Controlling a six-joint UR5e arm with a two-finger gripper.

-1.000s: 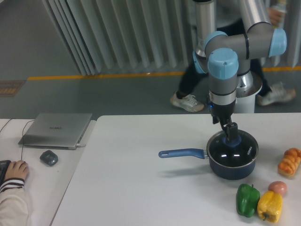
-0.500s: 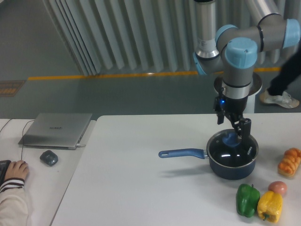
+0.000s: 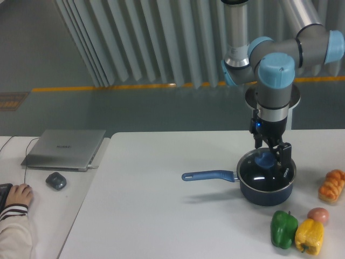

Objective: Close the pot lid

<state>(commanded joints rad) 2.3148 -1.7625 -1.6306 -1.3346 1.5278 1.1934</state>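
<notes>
Sitting flat on the pot (image 3: 267, 191), the lid (image 3: 266, 174) covers it fully; blue knob (image 3: 264, 159) just off centre. Pot at table's (image 3: 161, 216) right side, handle (image 3: 207, 175) pointing left. Gripper (image 3: 276, 157) just above lid, right of knob, fingers spread, holding nothing. Green pepper (image 3: 283, 229), yellow pepper (image 3: 309, 236) near front of pot. Laptop (image 3: 64, 149), mouse (image 3: 56, 181) far left.

Bare tabletop (image 3: 161, 216) lies at nine o'clock of the pot (image 3: 267, 183); peppers (image 3: 296, 232) crowd five o'clock, bread (image 3: 332, 186) three o'clock.
</notes>
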